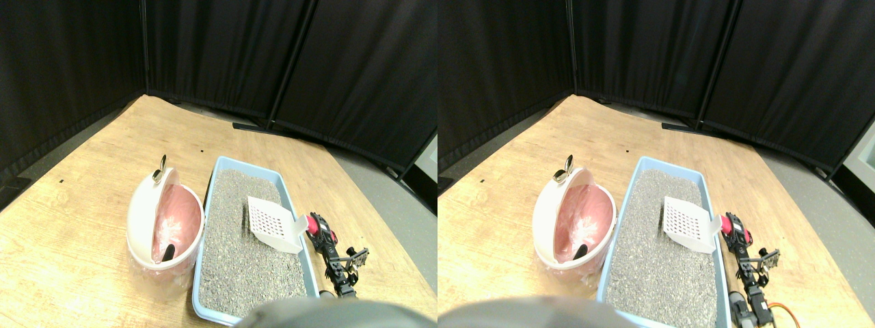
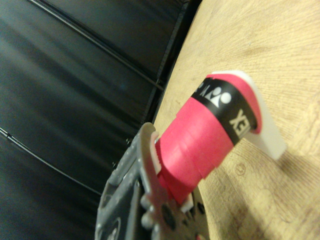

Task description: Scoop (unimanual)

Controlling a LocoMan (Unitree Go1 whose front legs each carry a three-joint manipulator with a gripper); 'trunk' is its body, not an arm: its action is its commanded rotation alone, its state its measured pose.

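A white slotted scoop (image 1: pixel 273 222) hangs tilted over the right side of the grey litter (image 1: pixel 239 266), which fills a light blue tray (image 1: pixel 205 229). The blade looks empty. Its pink-wrapped handle (image 1: pixel 315 225) runs back over the tray's right rim into my right gripper (image 1: pixel 324 239), which is shut on it. In the wrist view the pink handle (image 2: pixel 200 145) with its black band comes straight out of the grey jaw frame (image 2: pixel 142 200), above the wooden surface. A white bin (image 1: pixel 147 219) with a pink liner stands against the tray's left side, with a dark lump (image 1: pixel 167 251) inside.
Tray and bin rest on a wooden floor board (image 1: pixel 82 205). Black curtain panels (image 1: pixel 273 55) close off the back and left. A small metal clip (image 1: pixel 160 171) sticks up from the bin's far rim. The board's right edge (image 1: pixel 383 205) runs close beside my arm.
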